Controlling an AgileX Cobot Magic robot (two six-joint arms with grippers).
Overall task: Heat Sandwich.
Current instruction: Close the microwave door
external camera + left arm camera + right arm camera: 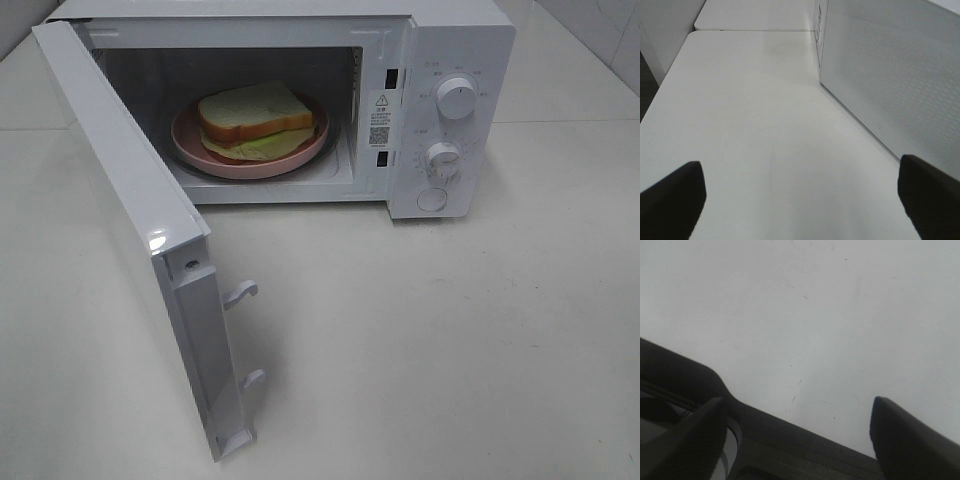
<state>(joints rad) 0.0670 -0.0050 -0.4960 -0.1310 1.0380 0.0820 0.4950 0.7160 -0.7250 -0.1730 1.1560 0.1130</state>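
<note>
– Since the sandwich (255, 118) is found on the pink plate (250, 168) inside the microwave (460, 40), upper centre of the high view, door closing is judged to be the step in hand. Agreed?

– Agreed. The door (120, 180) is swung fully out toward lower left, with its latch hooks (240, 293) exposed. Nothing is being touched.

– Grippers?

– Neither is seen in the high view. On the left gripper (800, 200) the fingers are spread wide and nothing is held. A perforated white panel, taken to be the door's outer face, is seen just beside it. On the right gripper (797, 440) the fingers are parted, nothing is between them, and only bare table (450, 350) is faced.

– How should the close be done?

– The outer face should be pushed near the free edge, not the hinge, probably by the left. The arc should be followed until the hooks are seated. A slow push is advised so the oven isn't shoved across the table. The knobs (457, 97) are to be set after; their labels can't be read.

– Containers?

– Cavity: one plate, one sandwich, with green filling poking out at the front. Both are judged to be set back from the opening, so nothing should be caught by the door.
</note>
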